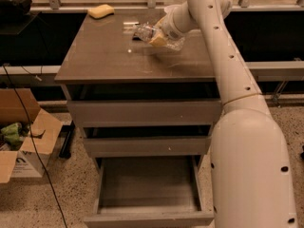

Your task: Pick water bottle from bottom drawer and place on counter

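Note:
The water bottle (144, 32), clear and crinkly, lies on its side low over the far part of the counter (109, 56). My gripper (159, 36) reaches in from the right with its yellowish fingertips (158, 40) opening at the bottle's right end. I cannot tell whether the bottle touches the counter. The bottom drawer (147, 189) is pulled out toward the camera and its tray is empty. The two drawers above it are slightly open.
A yellow sponge (101, 11) lies at the counter's far left corner. An open cardboard box (21, 144) and a black cable (33, 141) are on the floor to the left. My white arm (242, 127) fills the right side.

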### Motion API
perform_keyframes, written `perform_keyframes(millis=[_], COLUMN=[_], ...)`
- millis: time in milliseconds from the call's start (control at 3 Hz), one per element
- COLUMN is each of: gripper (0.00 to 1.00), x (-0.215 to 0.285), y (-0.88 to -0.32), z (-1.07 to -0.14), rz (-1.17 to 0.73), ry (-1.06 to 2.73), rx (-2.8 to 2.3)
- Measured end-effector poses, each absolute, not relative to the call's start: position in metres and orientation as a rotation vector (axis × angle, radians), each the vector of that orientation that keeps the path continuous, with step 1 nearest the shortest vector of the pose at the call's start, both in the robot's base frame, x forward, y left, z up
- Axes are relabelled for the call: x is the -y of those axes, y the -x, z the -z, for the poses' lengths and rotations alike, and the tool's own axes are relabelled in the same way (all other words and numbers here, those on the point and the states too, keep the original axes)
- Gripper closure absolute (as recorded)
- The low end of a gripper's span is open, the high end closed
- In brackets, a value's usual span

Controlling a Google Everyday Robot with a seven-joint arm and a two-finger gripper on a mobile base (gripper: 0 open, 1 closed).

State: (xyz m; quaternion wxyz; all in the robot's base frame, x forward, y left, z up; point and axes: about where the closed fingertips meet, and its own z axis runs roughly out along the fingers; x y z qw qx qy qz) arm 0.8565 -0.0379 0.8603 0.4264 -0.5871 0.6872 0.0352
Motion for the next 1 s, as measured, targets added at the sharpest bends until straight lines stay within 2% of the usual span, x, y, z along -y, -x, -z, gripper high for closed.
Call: perform_keyframes(millis=[667,1000], gripper=[0.06,0.00], x=[0.0388,0.0388], y=[-0.8568,-0.8568], z=[-0.8612,-0.8611], rz=[-0.087,-0.087], ry=[1.465,1.465], rx=[-1.717,-1.717])
